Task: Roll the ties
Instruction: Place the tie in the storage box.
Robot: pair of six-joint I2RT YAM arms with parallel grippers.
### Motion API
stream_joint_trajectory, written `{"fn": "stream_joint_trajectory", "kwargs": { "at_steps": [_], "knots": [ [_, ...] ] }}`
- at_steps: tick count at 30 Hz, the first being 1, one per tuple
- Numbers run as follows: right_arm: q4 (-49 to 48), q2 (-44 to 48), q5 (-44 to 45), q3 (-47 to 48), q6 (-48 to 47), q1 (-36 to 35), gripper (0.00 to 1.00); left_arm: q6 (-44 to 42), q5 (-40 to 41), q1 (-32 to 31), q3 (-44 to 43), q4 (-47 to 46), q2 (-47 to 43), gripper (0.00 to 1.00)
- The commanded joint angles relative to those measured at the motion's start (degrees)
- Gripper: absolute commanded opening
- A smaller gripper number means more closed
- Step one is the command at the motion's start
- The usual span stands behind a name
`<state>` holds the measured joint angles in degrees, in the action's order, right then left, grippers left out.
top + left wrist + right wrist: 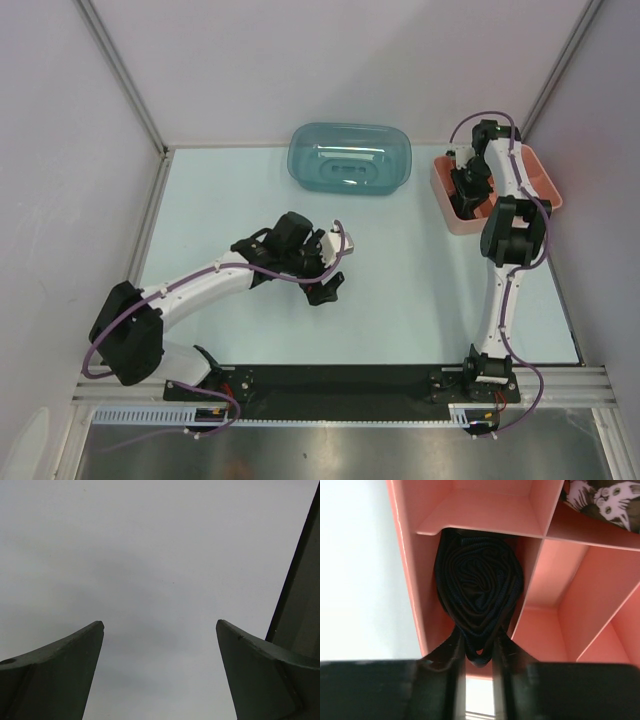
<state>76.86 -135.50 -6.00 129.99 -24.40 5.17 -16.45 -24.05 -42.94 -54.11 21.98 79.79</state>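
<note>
A black tie (477, 585), rolled into a tight coil, sits in a compartment of the pink divided box (485, 510). My right gripper (479, 652) is shut on the near edge of the roll, one finger on each side. In the top view the right gripper (468, 190) reaches down into the left part of the pink box (545, 185) at the back right. My left gripper (328, 290) hangs over the middle of the table, open and empty. In its wrist view the left gripper (160, 625) has its fingers wide apart over a plain grey surface.
A translucent blue tub (350, 160) stands at the back centre. A dark fabric with a white cat print (602, 500) lies in another compartment of the pink box. Grey walls close in the table on the left, back and right.
</note>
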Motion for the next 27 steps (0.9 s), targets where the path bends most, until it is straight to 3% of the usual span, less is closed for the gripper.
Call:
{"fn": "stream_joint_trajectory", "kwargs": {
  "at_steps": [1,3,4,8,16,20,27],
  "knots": [
    [10.0,-0.5,1.1,2.0,-0.3,-0.9,0.31,1.2,0.1,0.4,-0.6,-0.1,0.6,0.99],
    [10.0,0.1,1.0,2.6,-0.4,-1.1,0.35,1.1,0.1,0.4,-0.7,0.0,0.6,1.0],
    [10.0,0.4,0.9,3.4,-0.5,-1.2,0.44,1.2,0.1,0.4,-0.7,0.0,0.5,1.0],
    [10.0,2.0,0.8,4.7,-0.8,-1.7,0.54,1.2,0.1,0.4,-0.7,0.1,0.5,0.99],
    [10.0,4.4,0.1,5.8,-0.8,-1.6,0.56,1.0,0.4,0.4,-0.2,0.1,-0.3,0.99],
    [10.1,5.1,-0.5,5.4,-0.7,-1.0,0.5,0.8,0.5,0.4,0.0,0.1,-0.7,1.0],
    [7.5,1.8,-2.5,5.0,0.6,-0.3,0.25,0.7,1.9,0.5,-0.6,0.7,-1.0,0.99]
  ]
}}
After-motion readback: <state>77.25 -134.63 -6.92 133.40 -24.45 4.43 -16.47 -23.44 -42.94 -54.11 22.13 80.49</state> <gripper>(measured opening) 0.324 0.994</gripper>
